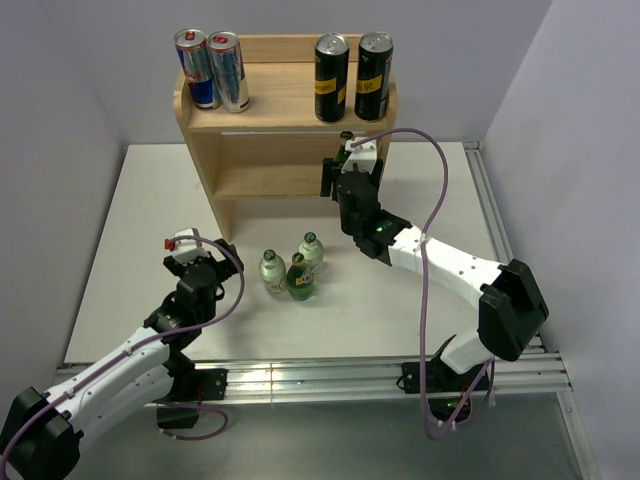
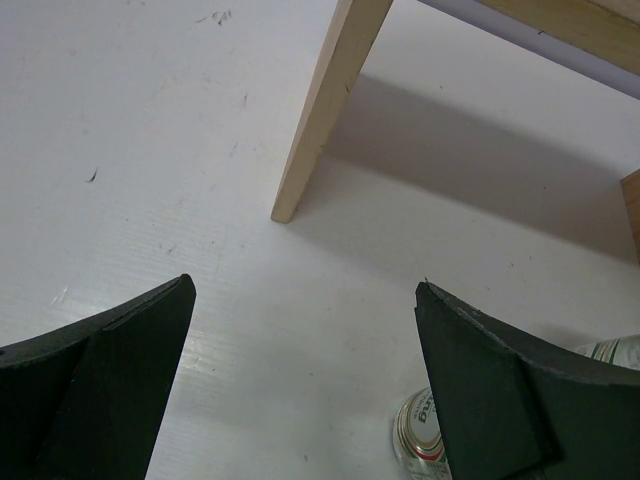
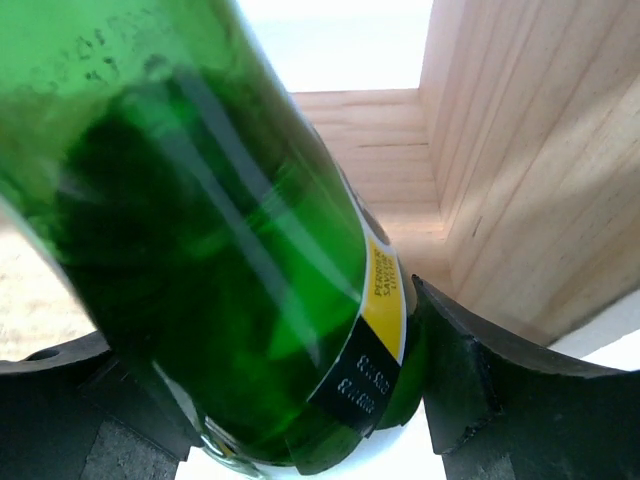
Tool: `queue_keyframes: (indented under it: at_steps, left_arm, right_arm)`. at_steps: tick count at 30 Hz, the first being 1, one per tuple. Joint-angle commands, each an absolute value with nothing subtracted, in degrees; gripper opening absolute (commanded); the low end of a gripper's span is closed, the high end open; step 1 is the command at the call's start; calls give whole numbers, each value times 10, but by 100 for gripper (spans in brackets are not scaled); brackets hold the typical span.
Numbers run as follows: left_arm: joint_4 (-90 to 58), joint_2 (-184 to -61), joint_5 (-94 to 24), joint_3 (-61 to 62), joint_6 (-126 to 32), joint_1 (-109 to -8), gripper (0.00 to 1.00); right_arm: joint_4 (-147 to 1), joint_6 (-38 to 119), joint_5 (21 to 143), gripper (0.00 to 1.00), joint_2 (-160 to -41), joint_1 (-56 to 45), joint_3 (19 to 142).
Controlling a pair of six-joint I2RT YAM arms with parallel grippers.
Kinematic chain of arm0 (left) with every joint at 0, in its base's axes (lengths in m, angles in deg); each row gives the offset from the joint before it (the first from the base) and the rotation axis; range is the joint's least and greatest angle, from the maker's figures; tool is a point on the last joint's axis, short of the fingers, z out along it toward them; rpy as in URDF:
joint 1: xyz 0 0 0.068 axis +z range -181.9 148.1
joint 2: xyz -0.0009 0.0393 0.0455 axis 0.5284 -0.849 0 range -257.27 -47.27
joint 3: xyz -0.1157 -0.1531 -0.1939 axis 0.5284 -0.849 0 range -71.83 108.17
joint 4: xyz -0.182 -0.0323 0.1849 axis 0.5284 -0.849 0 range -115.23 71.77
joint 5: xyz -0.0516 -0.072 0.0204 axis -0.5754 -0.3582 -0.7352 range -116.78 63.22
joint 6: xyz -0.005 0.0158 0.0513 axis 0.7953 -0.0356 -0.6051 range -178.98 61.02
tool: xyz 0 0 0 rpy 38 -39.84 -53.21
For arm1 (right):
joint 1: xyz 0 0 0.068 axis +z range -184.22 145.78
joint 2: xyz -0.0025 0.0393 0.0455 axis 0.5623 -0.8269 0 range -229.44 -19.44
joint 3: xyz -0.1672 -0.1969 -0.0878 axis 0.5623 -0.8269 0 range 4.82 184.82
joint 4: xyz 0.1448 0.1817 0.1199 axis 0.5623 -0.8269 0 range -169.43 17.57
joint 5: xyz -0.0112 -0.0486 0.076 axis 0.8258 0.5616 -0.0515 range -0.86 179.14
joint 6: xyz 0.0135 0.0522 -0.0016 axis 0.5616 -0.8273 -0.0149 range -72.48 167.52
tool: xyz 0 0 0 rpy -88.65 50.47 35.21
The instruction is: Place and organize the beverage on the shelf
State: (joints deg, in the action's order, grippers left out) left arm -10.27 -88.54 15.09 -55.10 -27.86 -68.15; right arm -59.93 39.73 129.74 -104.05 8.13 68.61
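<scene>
The light-wood shelf stands at the back of the table. Two blue-silver cans and two black-yellow cans stand on its top tier. My right gripper is shut on a green glass bottle with a yellow label, held at the right end of the lower tier, close to the side panel. Only the bottle's top shows in the top view. Three small bottles stand on the table in front of the shelf. My left gripper is open and empty, left of them.
In the left wrist view my gripper faces the shelf's front left leg, and part of a labelled bottle shows by the right finger. A metal rail runs along the table's near edge. Grey walls close in both sides.
</scene>
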Motion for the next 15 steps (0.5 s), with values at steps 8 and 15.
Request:
queue_keyframes:
  at_steps: [8,15]
  left_arm:
    - [-86,-885,148,-544,-282,-682,99]
    - [-86,-885,149,-543,-281,-682,99]
  right_arm:
    - [-500,382,1398,0,-1083,69,758]
    - [-486,387,1431,0,-1105,68,766]
